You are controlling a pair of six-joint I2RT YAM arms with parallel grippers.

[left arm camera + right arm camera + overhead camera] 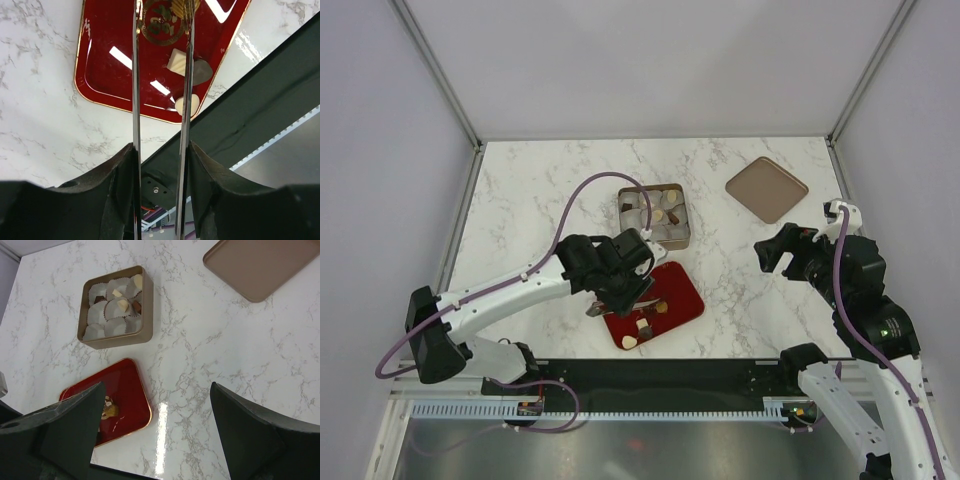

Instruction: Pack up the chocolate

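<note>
1. Chocolate (176, 62) lies in two places: a few pieces on the red tray (685, 293) close to the arms, and the others in the tin (682, 218) just behind it.
2. The left wrist view shows the tray pieces best. There is a cream square just beside a grey-brown lump, and a rounded cream one close to the gold rim. In the right wrist view they are hidden behind that hand's own finger.
3. The right wrist view looks at a slant into the tin. White paper cups (97, 315) fill it, several holding cream pieces, with a brown piece and a dark one among them. The nearer cups look empty.
4. The tan lid (260, 265) lies flat on the counter (200, 365), well apart from the tin.
5. The left hand (605, 308) hangs over the tray's left edge. Its thin blades are parted, with nothing between them as far as the view reaches.
6. The right hand (157, 385) hovers over the counter, fingers wide apart and empty.
</note>
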